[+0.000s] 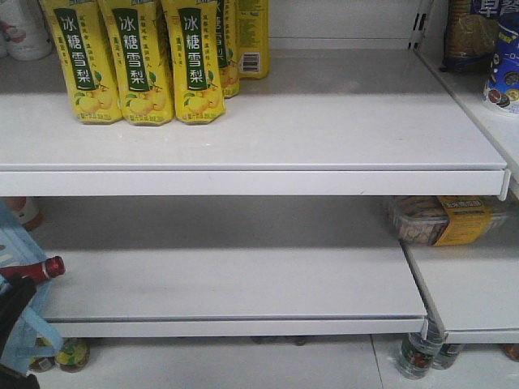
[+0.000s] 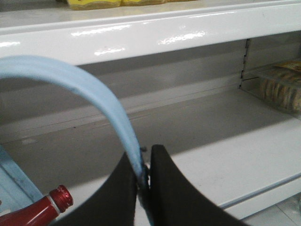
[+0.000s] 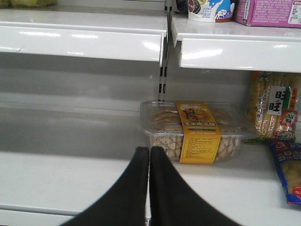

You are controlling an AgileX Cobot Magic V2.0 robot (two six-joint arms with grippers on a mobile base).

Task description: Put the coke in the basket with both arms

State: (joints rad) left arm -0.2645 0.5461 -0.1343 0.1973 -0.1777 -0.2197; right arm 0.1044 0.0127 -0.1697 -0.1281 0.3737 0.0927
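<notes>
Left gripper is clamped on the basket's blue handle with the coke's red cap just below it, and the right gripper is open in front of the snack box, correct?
Not quite: the right gripper is shut, as the right wrist view shows. The rest holds.

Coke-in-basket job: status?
Looks mostly done: the red-capped, red-labelled plastic coke bottle lies against the light blue slotted plastic basket, apparently inside it. In hand: the left tool is shut on the basket's pale blue handle. The right tool is shut, empty, facing the white shelf. Left: confirm placement.
</notes>
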